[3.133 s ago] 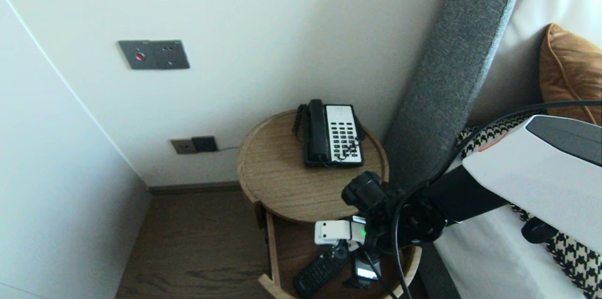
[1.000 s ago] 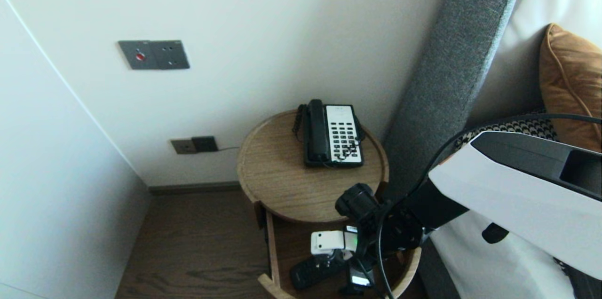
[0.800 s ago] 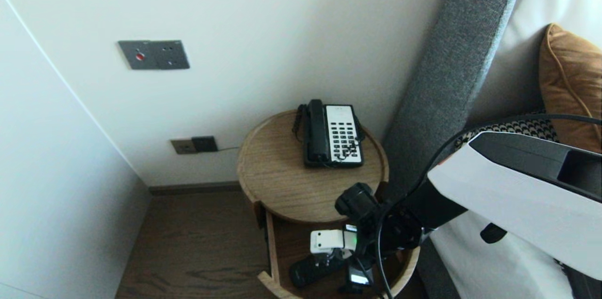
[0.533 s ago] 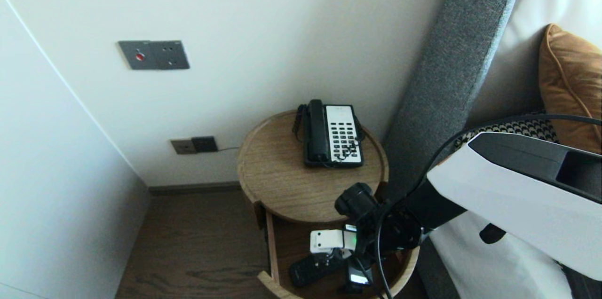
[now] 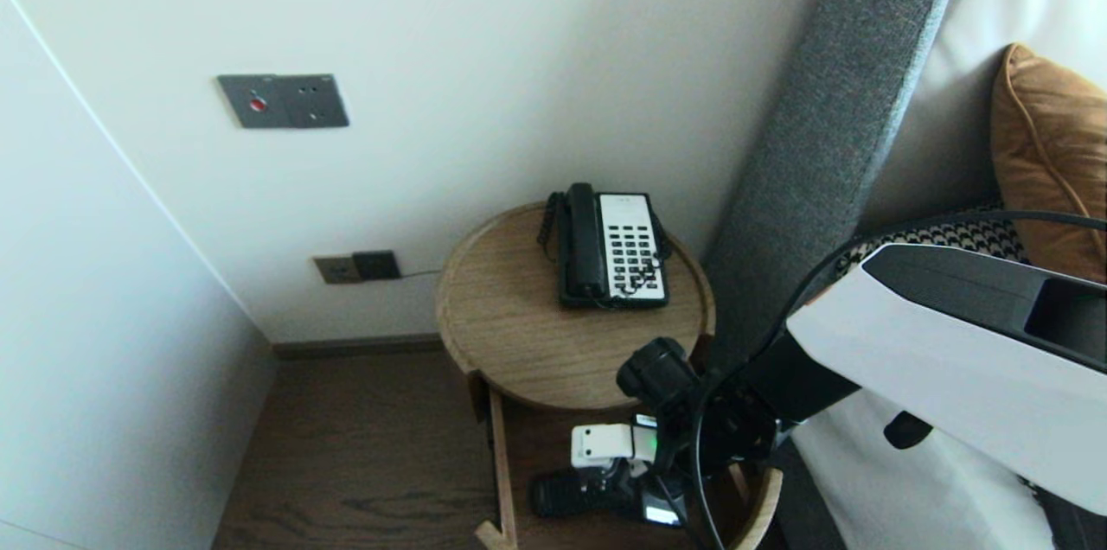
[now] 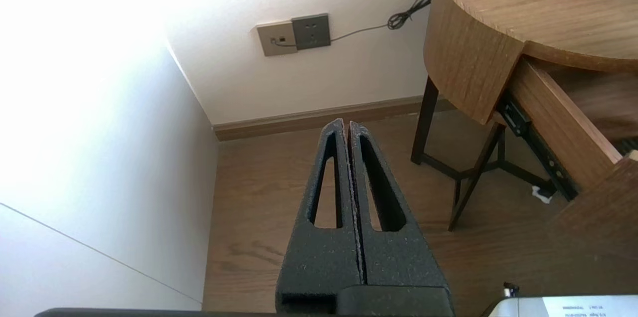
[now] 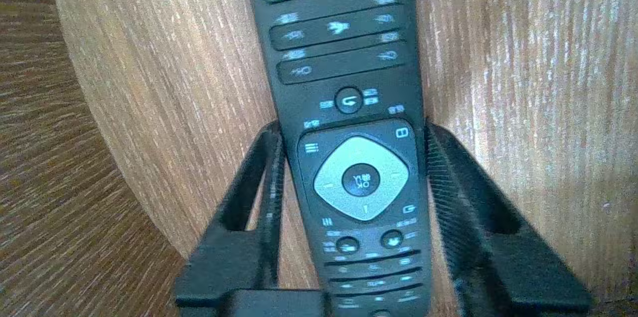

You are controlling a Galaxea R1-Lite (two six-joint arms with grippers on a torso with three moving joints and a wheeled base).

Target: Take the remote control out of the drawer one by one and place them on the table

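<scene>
A black remote control (image 5: pixel 562 494) (image 7: pixel 349 58) lies in the open drawer (image 5: pixel 502 463) under the round wooden side table (image 5: pixel 519 334). My right gripper (image 5: pixel 618 489) (image 7: pixel 352 127) reaches down into the drawer and is shut on the remote. Its two black fingers press the remote's long sides beside the silver navigation pad. The remote's far end sticks out ahead of the fingers over the drawer floor (image 7: pixel 498 58). My left gripper (image 6: pixel 346 125) hangs shut and empty over the wooden floor, left of the table.
A black and white telephone (image 5: pixel 614 247) sits on the table top at the back. The grey headboard (image 5: pixel 822 126) and the bed with a brown pillow (image 5: pixel 1046 143) stand to the right. A wall outlet (image 5: pixel 356 266) is left of the table.
My right gripper's fingers have closed from wide open onto the remote. The remote has swung from a slant to lying level across the drawer. The left arm has not moved.
</scene>
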